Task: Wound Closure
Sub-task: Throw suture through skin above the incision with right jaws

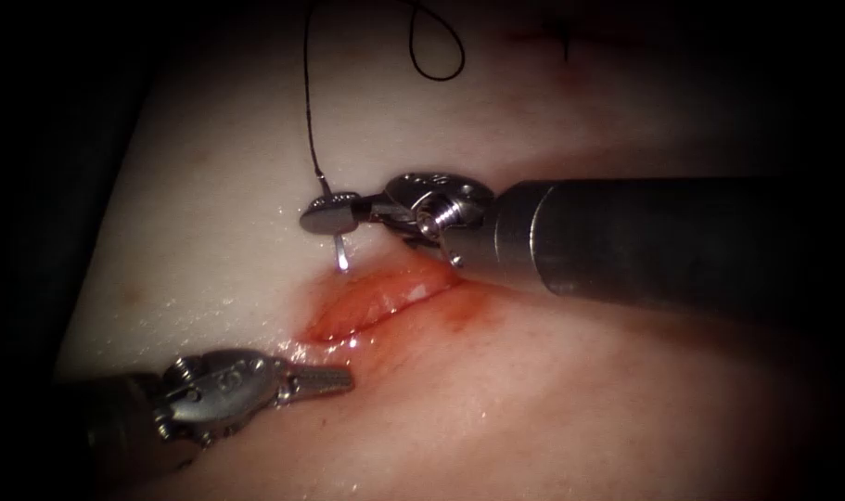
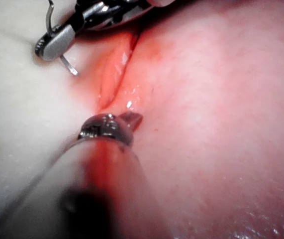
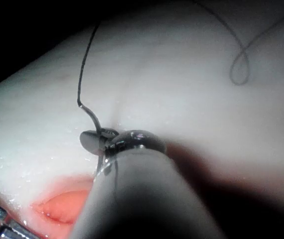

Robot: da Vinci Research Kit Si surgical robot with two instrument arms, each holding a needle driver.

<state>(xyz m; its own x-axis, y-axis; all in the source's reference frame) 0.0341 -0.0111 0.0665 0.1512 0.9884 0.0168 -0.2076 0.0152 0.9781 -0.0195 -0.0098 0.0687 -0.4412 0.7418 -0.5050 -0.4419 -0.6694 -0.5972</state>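
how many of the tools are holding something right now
1. The right tool, above the cut's left end, is shut on the needle, tip down over the tissue. The left tool, below the cut, holds nothing.

Two slim steel tools
Right tool (image 1: 327,215): dark grey shaft, shiny wrist, coiled cable. Left tool (image 1: 325,379): ridged silver jaws.

Endoscope overhead; wrist views close, sharing cut (image 1: 376,301).

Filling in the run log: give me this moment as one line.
right hand: shut on needle near thread end, tip above tissue at cut's upper edge | left hand: shut, holds nothing | thread: trails up
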